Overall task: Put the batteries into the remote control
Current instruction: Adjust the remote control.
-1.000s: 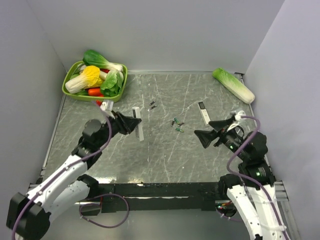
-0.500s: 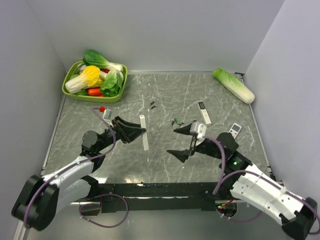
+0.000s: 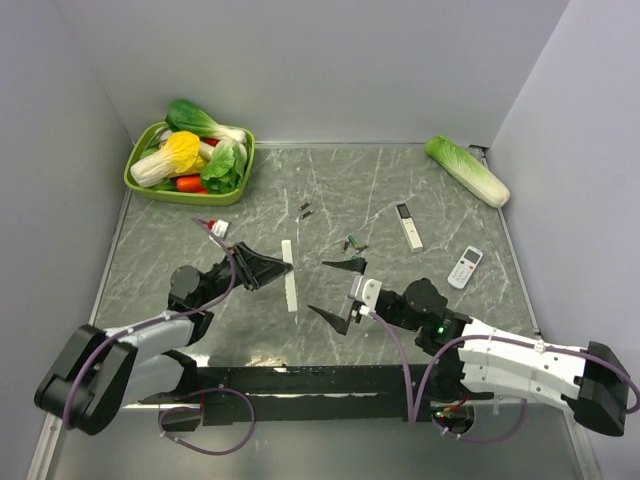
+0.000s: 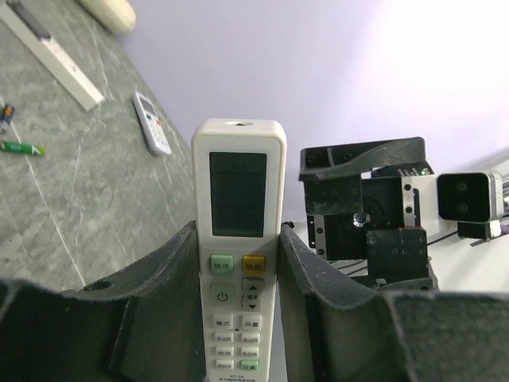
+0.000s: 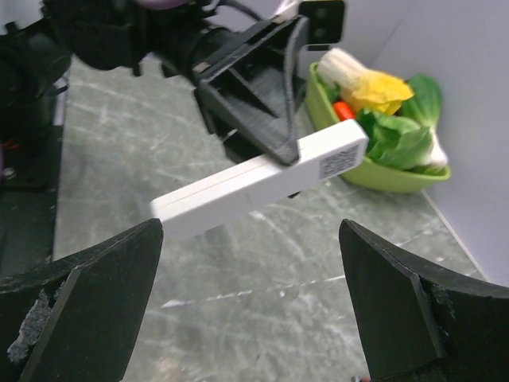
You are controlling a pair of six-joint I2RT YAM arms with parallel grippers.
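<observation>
Left gripper (image 3: 272, 266) is clenched on the remote control (image 3: 289, 280) near its middle, holding it raised. Right gripper (image 3: 340, 292) faces it, spread wide and empty.
Remote: judged light, rigid, slick plastic. Grip across the long edges.
Batteries (image 3: 352, 243) lie on the table (image 3: 400, 330) beyond: tiny, hard, likely to roll. Pinch mid-body.

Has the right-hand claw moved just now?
Yes. The right gripper swung left, from beside the black-ended remote toward the remote control in the left gripper.

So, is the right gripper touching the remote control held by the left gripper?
No, the right gripper stands open, both fingers clear of the remote control in the left gripper.
</observation>
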